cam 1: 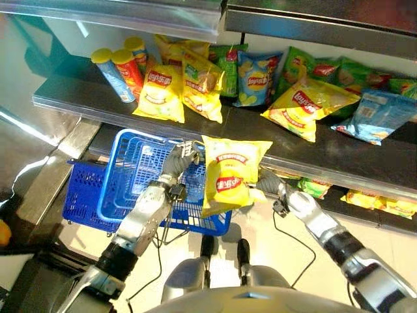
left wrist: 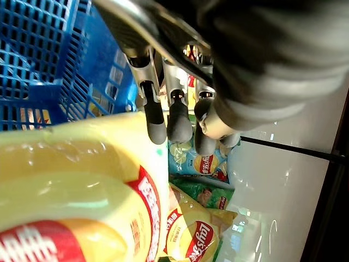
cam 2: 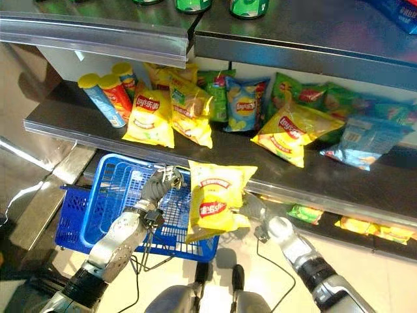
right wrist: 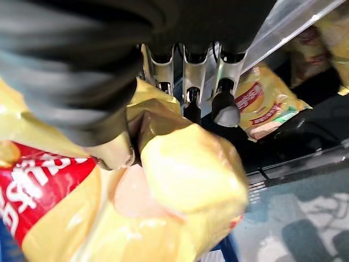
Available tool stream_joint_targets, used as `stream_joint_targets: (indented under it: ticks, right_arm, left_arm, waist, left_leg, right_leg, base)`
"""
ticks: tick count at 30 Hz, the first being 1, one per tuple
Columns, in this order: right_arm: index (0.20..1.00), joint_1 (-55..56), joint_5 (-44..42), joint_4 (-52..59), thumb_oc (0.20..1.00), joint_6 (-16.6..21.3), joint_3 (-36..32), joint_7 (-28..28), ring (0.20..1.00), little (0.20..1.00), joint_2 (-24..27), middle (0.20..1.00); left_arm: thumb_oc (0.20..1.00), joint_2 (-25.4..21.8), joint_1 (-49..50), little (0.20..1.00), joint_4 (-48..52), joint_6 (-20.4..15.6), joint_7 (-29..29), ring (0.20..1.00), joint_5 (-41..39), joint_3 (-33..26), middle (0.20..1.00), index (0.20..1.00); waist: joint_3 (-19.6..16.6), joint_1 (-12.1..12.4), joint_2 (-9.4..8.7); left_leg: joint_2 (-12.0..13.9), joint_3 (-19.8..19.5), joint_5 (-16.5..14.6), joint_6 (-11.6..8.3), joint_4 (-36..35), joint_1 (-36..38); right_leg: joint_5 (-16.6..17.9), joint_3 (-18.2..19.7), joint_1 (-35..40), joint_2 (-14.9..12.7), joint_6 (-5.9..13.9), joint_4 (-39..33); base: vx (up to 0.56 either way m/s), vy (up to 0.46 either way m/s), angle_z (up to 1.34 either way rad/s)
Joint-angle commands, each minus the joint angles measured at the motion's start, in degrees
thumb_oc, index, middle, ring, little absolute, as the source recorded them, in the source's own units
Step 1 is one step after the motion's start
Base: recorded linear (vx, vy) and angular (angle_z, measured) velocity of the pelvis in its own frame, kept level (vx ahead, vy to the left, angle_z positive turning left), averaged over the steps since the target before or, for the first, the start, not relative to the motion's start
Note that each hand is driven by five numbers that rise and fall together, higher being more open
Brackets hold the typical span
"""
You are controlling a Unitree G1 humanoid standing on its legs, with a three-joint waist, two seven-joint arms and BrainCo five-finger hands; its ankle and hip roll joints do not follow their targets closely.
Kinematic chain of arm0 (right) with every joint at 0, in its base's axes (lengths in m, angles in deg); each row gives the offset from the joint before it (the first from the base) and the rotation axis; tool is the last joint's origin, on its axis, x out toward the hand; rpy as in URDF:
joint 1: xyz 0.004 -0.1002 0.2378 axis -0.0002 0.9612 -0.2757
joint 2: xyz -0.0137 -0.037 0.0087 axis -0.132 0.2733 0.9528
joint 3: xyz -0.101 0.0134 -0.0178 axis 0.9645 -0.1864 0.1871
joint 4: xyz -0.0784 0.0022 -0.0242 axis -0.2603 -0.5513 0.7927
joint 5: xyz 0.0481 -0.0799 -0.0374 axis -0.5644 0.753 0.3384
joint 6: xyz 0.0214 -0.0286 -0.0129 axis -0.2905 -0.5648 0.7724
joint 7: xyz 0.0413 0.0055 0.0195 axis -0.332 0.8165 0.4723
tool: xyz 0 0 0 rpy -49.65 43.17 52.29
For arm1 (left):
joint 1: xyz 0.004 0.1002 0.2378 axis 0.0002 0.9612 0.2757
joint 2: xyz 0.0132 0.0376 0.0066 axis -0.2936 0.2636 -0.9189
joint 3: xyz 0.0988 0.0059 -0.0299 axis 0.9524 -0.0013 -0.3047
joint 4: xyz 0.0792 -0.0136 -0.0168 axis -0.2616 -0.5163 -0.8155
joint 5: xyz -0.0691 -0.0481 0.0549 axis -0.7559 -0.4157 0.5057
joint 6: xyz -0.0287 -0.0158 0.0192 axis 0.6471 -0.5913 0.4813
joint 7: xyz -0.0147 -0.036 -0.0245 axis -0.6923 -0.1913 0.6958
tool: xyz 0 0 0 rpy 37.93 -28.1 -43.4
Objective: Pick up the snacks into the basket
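A yellow chip bag (cam 1: 228, 176) hangs upright over the right end of the blue basket (cam 1: 114, 169), which my left hand holds in front of the shelf. My right hand (cam 1: 269, 183) grips the bag's right edge from behind. In the right wrist view, fingers (right wrist: 224, 109) and thumb pinch the crumpled yellow bag (right wrist: 180, 185). My left hand (cam 1: 174, 164) grips the basket's far rim, next to the bag's upper left corner. Its fingers (left wrist: 179, 123) are closed on the rim beside the bag (left wrist: 82, 180).
The steel shelf (cam 1: 78, 98) above the basket carries several yellow, green and blue chip bags (cam 1: 159, 91) and three snack tubes (cam 1: 117, 75) at its left end. More bags (cam 1: 384, 202) lie on the lower shelf at right. Another shelf edge (cam 1: 130, 16) overhangs at the top.
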Motion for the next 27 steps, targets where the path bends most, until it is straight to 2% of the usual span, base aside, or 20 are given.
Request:
stream_joint_targets:
  ticks: [1, 4, 5, 13, 17, 20, 21, 27]
  right_arm:
    - [0.2, -6.46, 6.9, -2.69, 0.2, 2.87, 7.99, -0.08, 0.2, 0.2, -3.92, 0.2]
    - [0.2, -7.77, 7.94, -4.9, 0.2, 2.88, 8.93, -0.57, 0.2, 0.2, -4.99, 0.2]
    - [0.2, -9.7, 9.09, -8.55, 0.2, 2.5, 10.02, -1.91, 0.2, 0.2, -6.72, 0.2]
    - [0.2, -16.57, 11.55, -13.21, 0.2, 1.59, 13.5, -4.42, 0.2, 0.2, -10.52, 0.2]
    - [0.2, -16.53, 11.5, -10.47, 0.2, 1.89, 14.03, -4.25, 0.2, 0.2, -10.23, 0.2]
    - [0.2, -15.99, 12.04, -3.68, 0.2, 2.74, 14.16, -3.22, 0.2, 0.2, -7.77, 0.2]
    - [0.2, -15.87, 12.62, -0.62, 0.2, 3.3, 14.93, -2.42, 0.2, 0.2, -6.23, 0.2]
    - [0.2, -16.63, 14.59, 2.16, 0.2, 4.17, 17.19, -1.76, 0.2, 0.2, -4.03, 0.2]
  left_arm:
    - [0.2, 7.15, -18.27, 0.2, 9.58, -10.17, -0.99, 0.2, -2.36, 3.32, 0.2, 0.2]
    - [0.2, 7.52, -18.97, 0.2, 9.74, -10.22, -0.85, 0.2, -2.74, 4.2, 0.2, 0.2]
    - [0.2, 8.32, -20.38, 0.2, 10.13, -10.49, -0.28, 0.2, -3.44, 5.85, 0.2, 0.2]
    - [0.2, 12.23, -25.29, 0.2, 10.65, -11.69, 1.92, 0.2, -4.76, 10.03, 0.2, 0.2]
    - [0.2, 12.69, -26.19, 0.2, 10.53, -11.74, 2.77, 0.2, -3.57, 9.64, 0.2, 0.2]
    - [0.2, 11.94, -27.23, 0.2, 9.68, -11.81, 3.97, 0.2, -1.48, 7.99, 0.2, 0.2]
    - [0.2, 11.83, -28.1, 0.2, 9.1, -12.04, 4.68, 0.2, -0.89, 7.49, 0.2, 0.2]
    - [0.2, 12.7, -29.7, 0.2, 8.04, -12.55, 6.76, 0.2, 0.0, 6.55, 0.2, 0.2]
  waist:
    - [-0.82, 1.71, -0.85]
    - [-0.75, 1.92, -0.78]
    - [-0.52, 2.32, -0.71]
    - [1.56, 3.24, -0.55]
    - [1.74, 3.24, -0.82]
    - [2.23, 2.87, -1.21]
    - [3.28, 2.58, -1.42]
    - [5.81, 2.21, -2.05]
  left_leg:
    - [-0.11, -4.13, -5.6, -2.25, 4.29, -2.44]
    - [-0.16, -4.24, -5.58, -2.22, 4.29, -2.46]
    - [-0.24, -4.43, -5.57, -2.22, 4.41, -2.71]
    - [-0.75, -4.73, -5.4, -2.2, 5.47, -4.68]
    - [-0.82, -4.7, -5.47, -2.13, 5.66, -4.99]
    - [-0.83, -4.33, -5.72, -2.09, 6.34, -5.92]
    - [-0.87, -4.11, -5.9, -2.08, 7.37, -7.09]
    - [-0.98, -3.67, -6.03, -2.14, 10.12, -10.81]
  right_leg:
    - [-3.07, 1.16, -2.73, -6.34, 6.91, 4.37]
    - [-3.04, 1.15, -2.77, -6.38, 6.91, 4.36]
    - [-3.03, 1.04, -2.81, -6.47, 6.92, 4.35]
    - [-2.57, 0.93, -4.66, -6.74, 6.96, 5.03]
    - [-2.47, 0.98, -4.99, -6.83, 6.99, 5.18]
    - [-2.63, 1.3, -6.12, -6.83, 7.02, 5.96]
    - [-2.57, 1.66, -7.56, -6.92, 6.95, 6.82]
    - [-2.38, 2.02, -11.53, -6.32, 6.46, 9.6]
  base:
    - [-0.02, 0.003, 0.04]
    - [0.0, 0.008, 0.06]
    - [-0.01, 0.021, 0.09]
    - [-0.03, 0.013, 0.05]
    - [-0.01, 0.018, 0.07]
    - [-0.05, 0.024, 0.01]
    - [-0.06, 0.013, 0.0]
    - [-0.09, -0.007, -0.02]
